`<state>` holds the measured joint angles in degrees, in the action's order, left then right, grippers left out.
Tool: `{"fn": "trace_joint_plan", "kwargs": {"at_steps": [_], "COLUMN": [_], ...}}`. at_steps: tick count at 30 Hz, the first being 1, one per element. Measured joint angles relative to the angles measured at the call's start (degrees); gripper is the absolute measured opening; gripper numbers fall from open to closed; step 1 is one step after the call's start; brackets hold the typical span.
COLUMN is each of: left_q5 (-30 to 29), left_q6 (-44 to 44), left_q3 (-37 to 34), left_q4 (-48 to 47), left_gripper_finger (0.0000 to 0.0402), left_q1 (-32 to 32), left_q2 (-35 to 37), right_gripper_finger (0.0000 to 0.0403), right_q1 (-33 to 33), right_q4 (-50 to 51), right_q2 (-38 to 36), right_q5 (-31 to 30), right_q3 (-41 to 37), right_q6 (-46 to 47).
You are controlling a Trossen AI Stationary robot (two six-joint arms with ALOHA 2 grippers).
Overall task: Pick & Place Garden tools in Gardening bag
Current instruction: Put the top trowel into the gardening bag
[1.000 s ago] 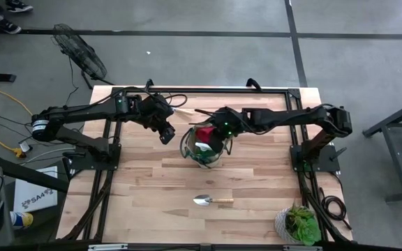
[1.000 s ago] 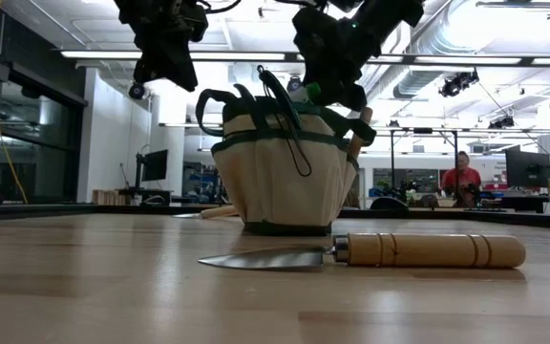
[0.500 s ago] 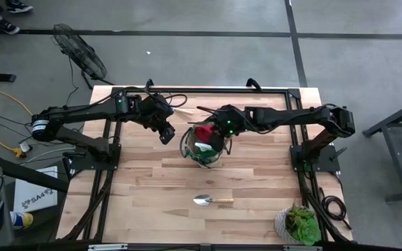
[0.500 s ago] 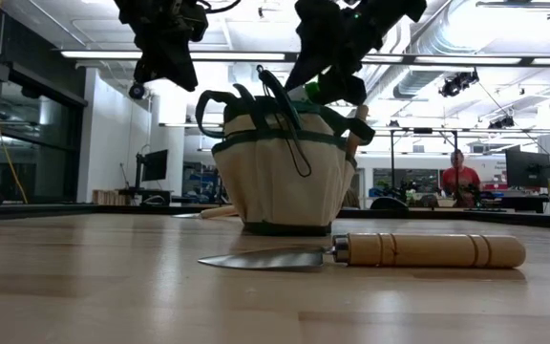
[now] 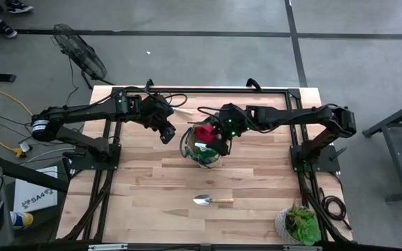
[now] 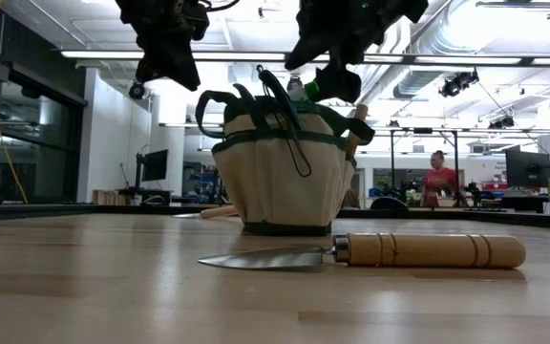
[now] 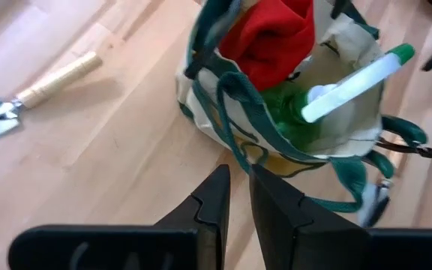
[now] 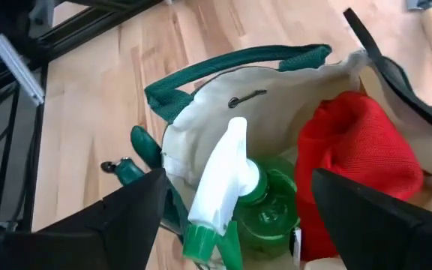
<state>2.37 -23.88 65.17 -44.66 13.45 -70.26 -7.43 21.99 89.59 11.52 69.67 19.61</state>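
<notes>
The gardening bag [image 5: 202, 148] stands upright on the counter [image 5: 145, 188], and it is crowded; a red piece [image 8: 358, 154] fills one side, and a green spray bottle [image 8: 257, 210] with a white trigger head leans against the rim beside it; pruning shears [image 6: 285, 119] hang in an outer pocket. One trowel [image 6: 370, 251] lies on the counter well in front of the bag, toward the potted plant [image 5: 299, 223]; a second wooden-handled trowel [image 7: 40, 90] lies on the counter just behind the bag.

The right gripper [image 8: 235, 217] hangs right over the bag's mouth; its fingers [image 8: 126, 214] stand wide apart with nothing between them. The left gripper [image 7: 235, 199] hovers beside the bag, on the side away from the right arm; its fingers [image 7: 214, 201] are nearly together with only a narrow slit, and hold nothing.

The chief risk, as I judge it, is the soft bag; a finger lifting past the rim could hook a loop handle [image 8: 238, 64] or the bottle's head and drag the bag over, spilling what it holds; with so little room inside, another tool pushed in might also tip the bottle out. The trowel behind the bag lies close enough that a low reach for it could shove the bag.
</notes>
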Motion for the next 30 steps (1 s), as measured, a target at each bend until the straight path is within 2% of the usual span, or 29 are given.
{"fn": "trace_joint_plan", "kwargs": {"at_steps": [5, 8, 14, 17, 21, 30], "left_q5": [-3.93, -7.34, -15.16, -18.22, -13.81, -1.99], "left_q6": [1.43, 1.80, 6.91, 11.60, 18.82, 42.57], "left_q3": [0.00, 0.00, 0.00, -0.03, 0.02, -0.04], "left_q4": [0.00, -0.12, -0.15, -0.16, 1.18, 11.30], "left_gripper_finger": [0.0057, 0.0077, 0.0170, 0.0215, 0.0237, 0.0211], "left_q1": [0.00, 0.00, 0.02, 1.32, 5.70, 16.73], "left_q2": [0.00, -0.07, -1.10, -2.99, -7.97, -18.93], "right_gripper_finger": [0.0322, 0.0322, 0.0322, 0.0322, 0.0322, 0.0321], "right_q1": [-1.52, -2.59, -4.40, -5.18, -6.16, -6.95], "right_q4": [1.10, 2.95, 8.31, 10.70, 13.69, 19.85], "right_q2": [-1.82, -3.79, -9.10, -11.68, -14.45, -17.85], "right_q5": [2.42, 2.51, 1.86, -0.65, -5.95, -11.82], "right_q3": [0.00, 0.00, 0.02, 0.02, 0.02, 0.02], "right_q6": [-2.02, -3.75, -7.83, -9.02, -9.40, -4.92]}}
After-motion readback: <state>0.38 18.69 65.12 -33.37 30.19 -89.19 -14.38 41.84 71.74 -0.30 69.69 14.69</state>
